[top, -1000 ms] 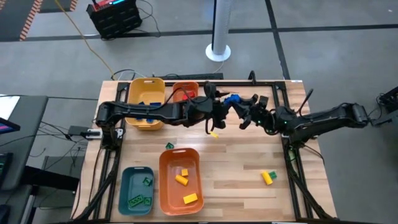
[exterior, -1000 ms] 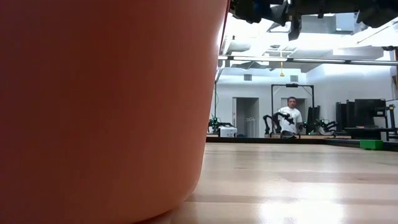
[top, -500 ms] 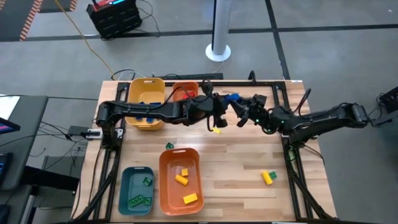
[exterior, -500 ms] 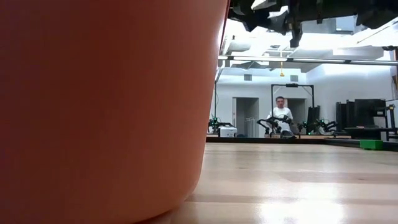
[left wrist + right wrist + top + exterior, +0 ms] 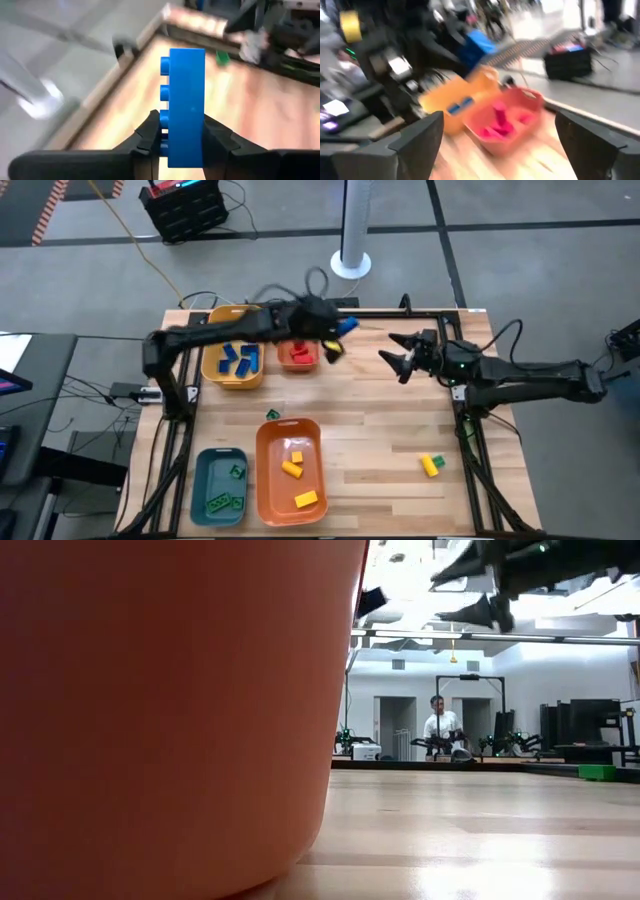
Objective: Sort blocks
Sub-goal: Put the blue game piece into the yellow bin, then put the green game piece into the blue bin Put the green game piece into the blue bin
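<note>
- The left gripper (image 5: pixel 338 338) is clamped on a blue block (image 5: pixel 186 107), held in the air near the far edge of the table (image 5: pixel 400 450), just beside the small orange bin (image 5: pixel 298 355) with red blocks and not far from the yellow bin (image 5: pixel 233 360) that holds the other blue blocks (image 5: pixel 238 359)
- The risk I judge most likely is a drop into the wrong bin: the red-filled bin lies between the block and the yellow bin, so letting go too soon would land blue among red
- The pads (image 5: pixel 150 131) grip only the lower part of the upright block, so a quick swing could twist it or let it slip out over the table's edge
- The right gripper (image 5: pixel 399 363) hangs above the table's far right part with its fingers apart and nothing between them; a yellow block (image 5: pixel 431 466) with a green one touching it lies near the right edge, unsorted
- Only the left wrist view shows the grip itself: studs to one side, one pad on that side, the other on the flat side opposite
- Only the high view shows all the bins: a large orange bin (image 5: pixel 290 475) with yellow blocks, a teal bin (image 5: pixel 220 485) with green ones
- The low view is mostly blocked by an orange bin wall (image 5: pixel 170 710); a person (image 5: pixel 439 728) stands far behind
- The right wrist view looks across to the red and blue bins
</note>
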